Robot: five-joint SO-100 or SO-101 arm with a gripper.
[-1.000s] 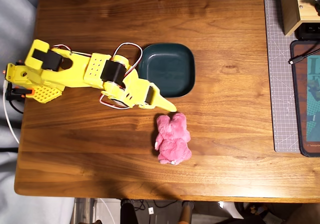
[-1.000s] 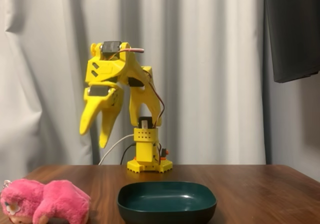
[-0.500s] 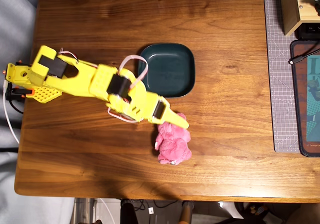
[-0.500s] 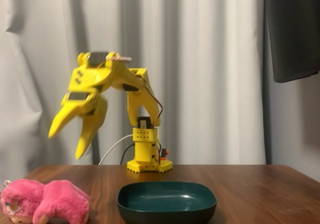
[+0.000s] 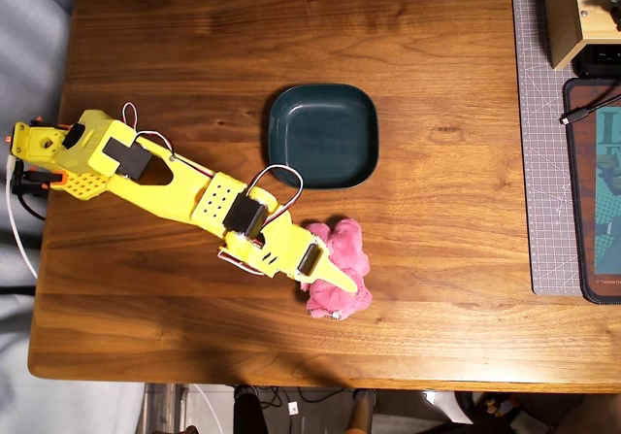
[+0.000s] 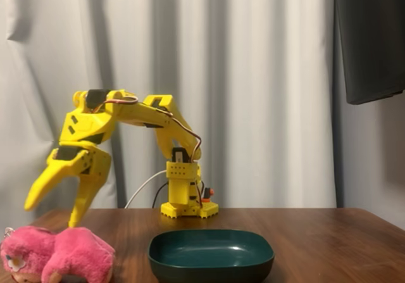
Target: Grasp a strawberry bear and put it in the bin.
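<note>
The strawberry bear (image 5: 342, 259), a fluffy pink plush, lies on the wooden table just below the bin (image 5: 323, 135), a dark teal dish, in the overhead view. In the fixed view the strawberry bear (image 6: 58, 254) lies at the lower left, with the bin (image 6: 211, 253) to its right. My yellow gripper (image 5: 335, 277) reaches over the bear's left half from the left. Seen from the fixed view, the gripper (image 6: 50, 215) hangs open just above the bear, its two fingers spread and pointing down-left. Nothing is held between them. The bin is empty.
The arm's base (image 5: 44, 157) sits at the table's left edge. A grey cutting mat (image 5: 543, 133), a light wooden box (image 5: 568, 12) and a dark pad (image 5: 594, 191) with a cable occupy the right side. White curtains hang behind the table in the fixed view.
The arm has swung from beside the bin toward the bear and lowered, so the open gripper now hangs just over the plush. Bear and bin have not moved.
</note>
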